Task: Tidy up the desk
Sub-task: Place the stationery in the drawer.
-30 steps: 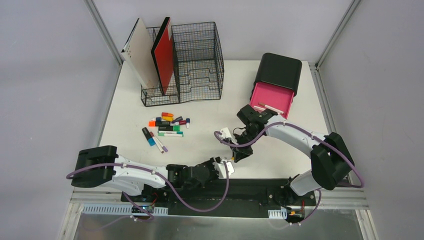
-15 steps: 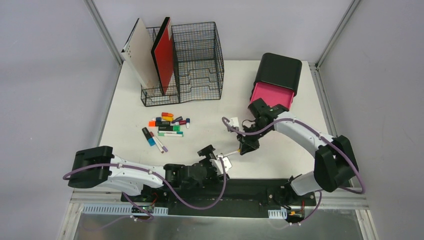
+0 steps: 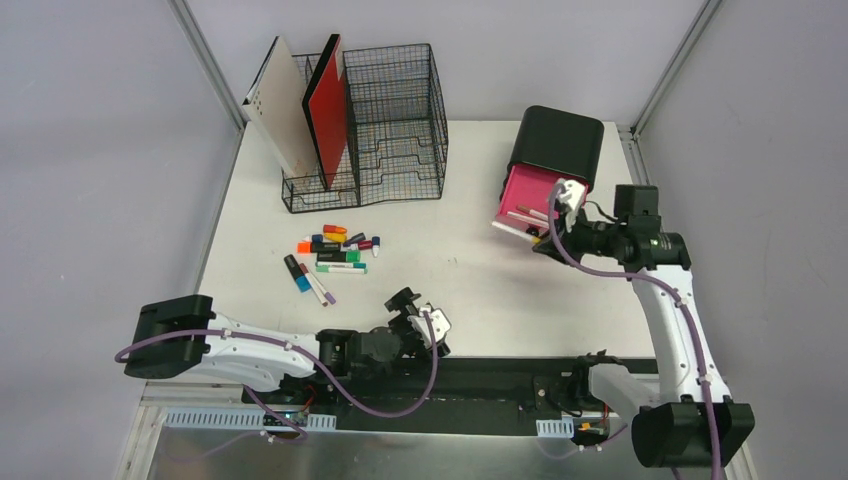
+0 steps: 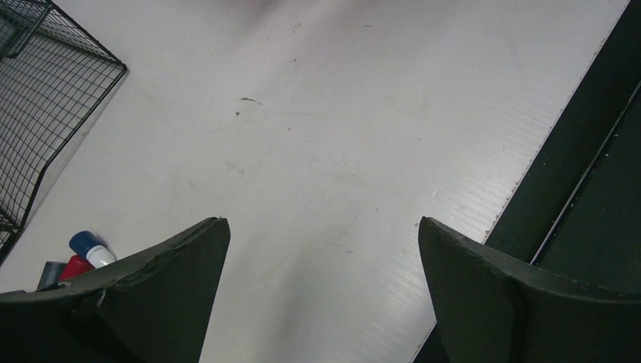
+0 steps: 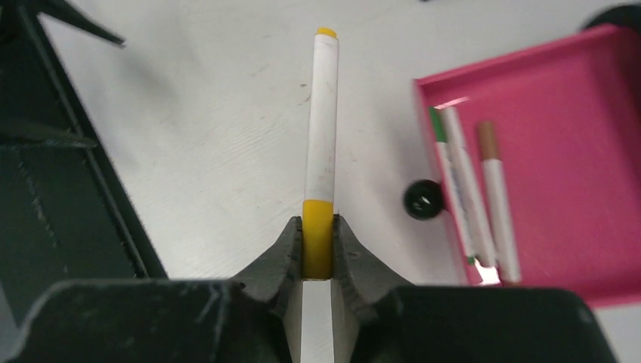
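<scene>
Three markers (image 5: 456, 181) lay in one pink drawer (image 5: 574, 166) | right tool (image 5: 317, 249) gripped one yellow-ended marker (image 5: 323, 113) | left tool (image 4: 323, 234) stood wide over the counter (image 4: 340, 113) | marker print too small to read

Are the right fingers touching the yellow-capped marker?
Touching. The right wrist view shows both fingers clamped on the marker at its yellow band.
</scene>
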Controlling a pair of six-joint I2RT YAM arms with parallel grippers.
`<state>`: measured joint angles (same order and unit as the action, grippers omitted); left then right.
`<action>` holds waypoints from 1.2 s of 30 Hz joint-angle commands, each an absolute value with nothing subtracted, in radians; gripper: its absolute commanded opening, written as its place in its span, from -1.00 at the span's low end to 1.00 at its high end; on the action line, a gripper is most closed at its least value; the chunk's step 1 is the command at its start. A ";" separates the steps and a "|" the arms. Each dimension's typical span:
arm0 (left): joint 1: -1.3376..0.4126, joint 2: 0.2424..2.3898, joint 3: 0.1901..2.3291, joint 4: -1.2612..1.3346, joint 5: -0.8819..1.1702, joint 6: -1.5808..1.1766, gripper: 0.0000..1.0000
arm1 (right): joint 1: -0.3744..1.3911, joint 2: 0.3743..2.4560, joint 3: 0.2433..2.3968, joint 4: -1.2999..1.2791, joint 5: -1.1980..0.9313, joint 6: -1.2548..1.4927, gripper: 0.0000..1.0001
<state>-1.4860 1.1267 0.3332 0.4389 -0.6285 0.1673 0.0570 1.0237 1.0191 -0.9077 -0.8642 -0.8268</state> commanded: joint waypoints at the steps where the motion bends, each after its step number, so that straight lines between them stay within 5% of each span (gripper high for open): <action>1: -1.490 1.097 0.323 0.497 -0.658 0.145 0.98 | -0.051 1.012 1.035 -0.736 -0.795 -0.627 -1.00; 19: -1.490 1.102 0.326 0.497 -0.669 0.140 0.98 | -0.118 1.289 1.141 -0.577 -0.580 -0.447 -0.88; 26: -1.490 1.121 0.339 0.490 -0.670 0.141 0.98 | -0.112 1.292 1.109 -0.577 -0.545 -0.463 0.50; 33: -1.490 1.131 0.346 0.489 -0.672 0.141 0.98 | -0.127 1.121 1.035 -0.591 -0.649 -0.468 0.98; 36: -1.488 1.129 0.345 0.489 -0.675 0.139 0.98 | -0.148 1.047 1.007 -0.609 -0.759 -0.470 0.99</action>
